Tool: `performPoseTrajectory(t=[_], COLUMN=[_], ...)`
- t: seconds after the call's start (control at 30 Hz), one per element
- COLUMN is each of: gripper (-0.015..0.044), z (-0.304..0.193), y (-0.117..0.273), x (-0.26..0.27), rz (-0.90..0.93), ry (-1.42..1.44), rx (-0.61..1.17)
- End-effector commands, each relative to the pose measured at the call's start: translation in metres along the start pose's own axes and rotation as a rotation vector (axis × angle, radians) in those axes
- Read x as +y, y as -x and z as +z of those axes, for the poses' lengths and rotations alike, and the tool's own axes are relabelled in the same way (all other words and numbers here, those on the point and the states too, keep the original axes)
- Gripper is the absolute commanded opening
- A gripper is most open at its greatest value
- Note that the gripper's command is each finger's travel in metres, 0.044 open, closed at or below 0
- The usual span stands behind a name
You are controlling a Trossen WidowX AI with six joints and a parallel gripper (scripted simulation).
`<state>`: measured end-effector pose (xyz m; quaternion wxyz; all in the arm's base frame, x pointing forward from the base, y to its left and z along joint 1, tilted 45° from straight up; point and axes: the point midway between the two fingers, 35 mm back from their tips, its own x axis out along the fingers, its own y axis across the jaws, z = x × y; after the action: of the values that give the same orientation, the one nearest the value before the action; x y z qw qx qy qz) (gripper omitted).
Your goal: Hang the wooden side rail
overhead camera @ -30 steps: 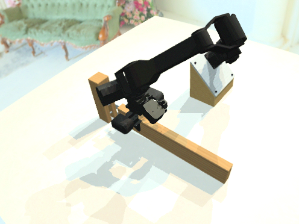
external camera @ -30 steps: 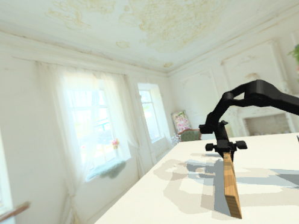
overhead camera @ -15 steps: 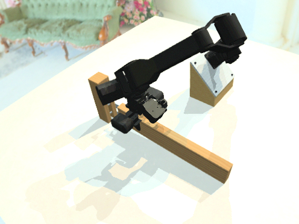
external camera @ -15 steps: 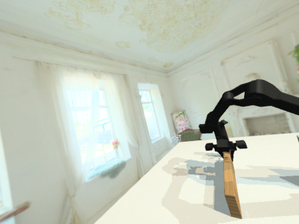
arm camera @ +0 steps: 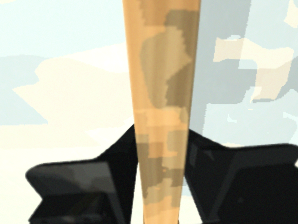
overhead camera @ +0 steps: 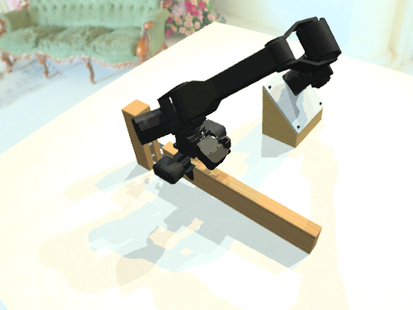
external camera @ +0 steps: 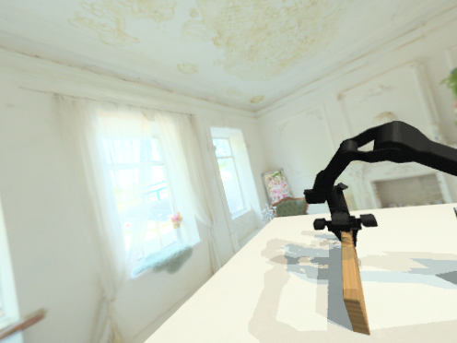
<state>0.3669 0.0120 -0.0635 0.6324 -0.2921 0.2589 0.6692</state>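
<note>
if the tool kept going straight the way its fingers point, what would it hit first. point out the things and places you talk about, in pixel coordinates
Probably the table (overhead camera: 266, 287) (external camera: 221, 313), under the rail (overhead camera: 250, 196) (external camera: 351, 272) (arm camera: 162, 65) that the tool (overhead camera: 189, 167) (external camera: 348, 235) (arm camera: 153, 124) grips; the remaining gap is unclear.

A green tufted sofa stands beyond the table.

Blk arm reaches out w/ elbow bent, fwd section sloping down to the wrist. Gripper hangs low, pointing down, clamped shut on smth; its two fingers stand partway apart, one per side, w/ a gap btwn.
</note>
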Motion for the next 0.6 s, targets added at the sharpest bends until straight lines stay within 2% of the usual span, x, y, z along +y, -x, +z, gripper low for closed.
performPoseTrajectory(t=[0.0, 0.57], gripper=[0.0000, 0.0000], z=[-0.0016, -0.0026], y=[0.0083, 0.0086], x=[-0.0035, -0.0044], rz=[-0.022, -0.022], ry=[0.003, 0.003], rx=[0.000, 0.000])
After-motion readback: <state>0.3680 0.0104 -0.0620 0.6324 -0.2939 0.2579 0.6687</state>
